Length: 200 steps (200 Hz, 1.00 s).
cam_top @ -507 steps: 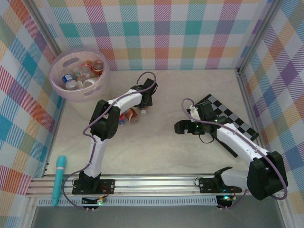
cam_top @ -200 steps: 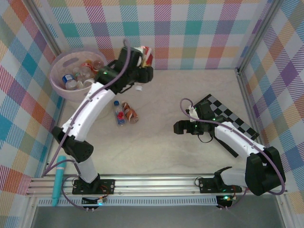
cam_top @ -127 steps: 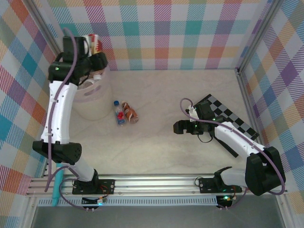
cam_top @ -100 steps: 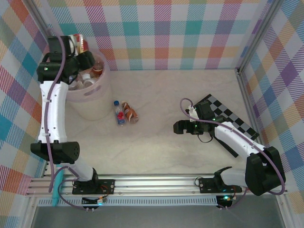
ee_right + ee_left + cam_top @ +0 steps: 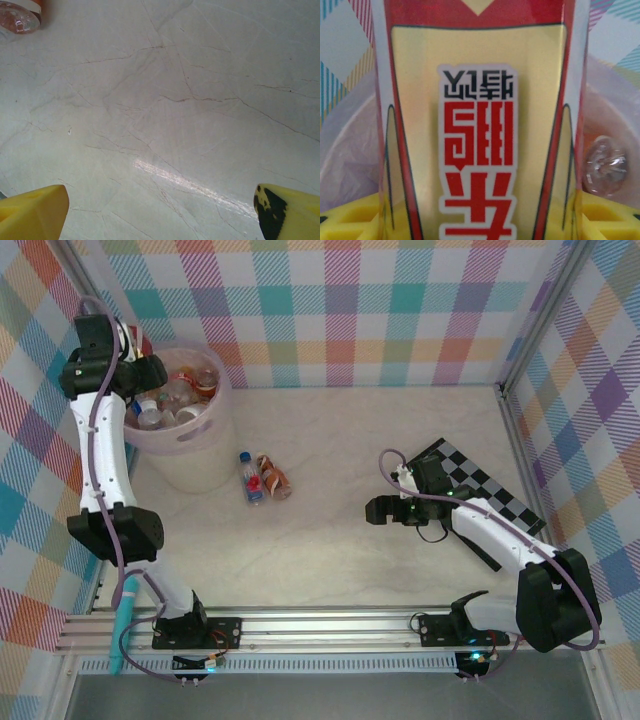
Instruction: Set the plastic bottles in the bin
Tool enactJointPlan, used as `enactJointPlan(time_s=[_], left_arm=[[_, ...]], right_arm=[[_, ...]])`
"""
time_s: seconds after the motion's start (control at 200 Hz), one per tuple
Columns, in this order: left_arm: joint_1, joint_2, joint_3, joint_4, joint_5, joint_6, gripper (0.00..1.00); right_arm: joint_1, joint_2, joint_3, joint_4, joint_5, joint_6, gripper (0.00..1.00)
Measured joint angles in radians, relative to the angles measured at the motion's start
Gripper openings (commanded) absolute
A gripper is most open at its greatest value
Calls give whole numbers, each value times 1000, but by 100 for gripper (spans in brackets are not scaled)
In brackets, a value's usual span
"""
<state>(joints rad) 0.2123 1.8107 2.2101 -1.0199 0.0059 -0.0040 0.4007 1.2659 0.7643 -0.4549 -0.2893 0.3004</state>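
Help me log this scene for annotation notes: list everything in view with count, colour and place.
Round translucent pale pink plastic bin: one, far left of the table.
Small plastic bottles in the bin: several, clear and brown; exact count unclear.
Small plastic bottles on the table: two, one blue-capped, one reddish-brown, side by side right of the bin.
Red-and-yellow-labelled clear bottle: one, over the bin's far-left rim.
Black-and-white checkered board: one, right side.
Teal cylinder: one, near-left edge.
Left gripper: shut on the labelled bottle.
Right gripper: open, over bare table.

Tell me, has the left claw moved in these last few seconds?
Yes. The left gripper, clamping a red-labelled bottle, swung from beside the two lying bottles left and back to the far-left rim of the bin.
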Motion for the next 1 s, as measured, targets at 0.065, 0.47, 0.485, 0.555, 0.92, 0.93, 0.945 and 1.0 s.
enactJointPlan(time_s=[0.065, 0.47, 0.485, 0.555, 0.92, 0.93, 0.945, 1.0], left_arm=[[1, 17, 0, 0, -8, 31, 7], [3, 53, -1, 9, -94, 191, 83], [3, 54, -1, 9, -98, 195, 86], [3, 55, -1, 9, -108, 205, 91], [3, 55, -1, 32, -111, 206, 66], [3, 55, -1, 32, -111, 212, 65], [3, 55, -1, 32, -110, 205, 63], [3, 55, -1, 34, -105, 209, 56]], right_arm=[[0, 0, 0, 0, 0, 0, 95], [6, -4, 0, 12, -8, 7, 95], [7, -4, 0, 13, -8, 7, 95], [8, -3, 0, 13, -8, 7, 95], [19, 14, 0, 14, -8, 7, 95], [19, 14, 0, 14, -8, 7, 95], [20, 14, 0, 14, -9, 7, 95], [20, 14, 0, 14, -8, 7, 95]])
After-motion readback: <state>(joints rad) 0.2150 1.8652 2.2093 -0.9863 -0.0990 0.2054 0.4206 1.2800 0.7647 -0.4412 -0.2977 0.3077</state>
